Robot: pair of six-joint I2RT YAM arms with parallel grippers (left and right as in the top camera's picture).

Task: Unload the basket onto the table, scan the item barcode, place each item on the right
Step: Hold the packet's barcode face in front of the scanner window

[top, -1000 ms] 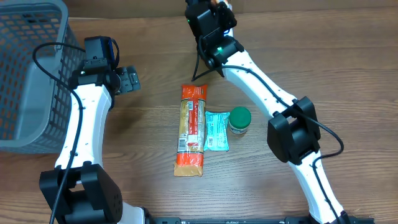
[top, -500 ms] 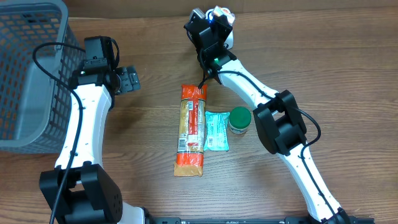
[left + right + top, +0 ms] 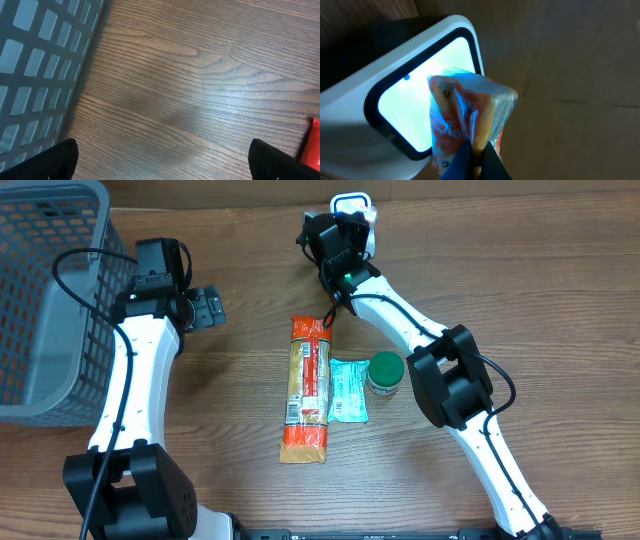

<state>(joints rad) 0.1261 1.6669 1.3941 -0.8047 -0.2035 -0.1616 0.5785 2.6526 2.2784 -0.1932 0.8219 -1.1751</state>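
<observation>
1 packet [image 3: 465,112], pinched by right end effector [image 3: 476,162]

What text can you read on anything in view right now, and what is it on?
No text reads clearly.
On the long orange package: label print, too small to read.
On the teal packet: print, too small to read.
On the green-lidded jar: no text shows.
On the small packet that the right gripper holds at the lit scanner: white lettering, blurred and unreadable.
</observation>
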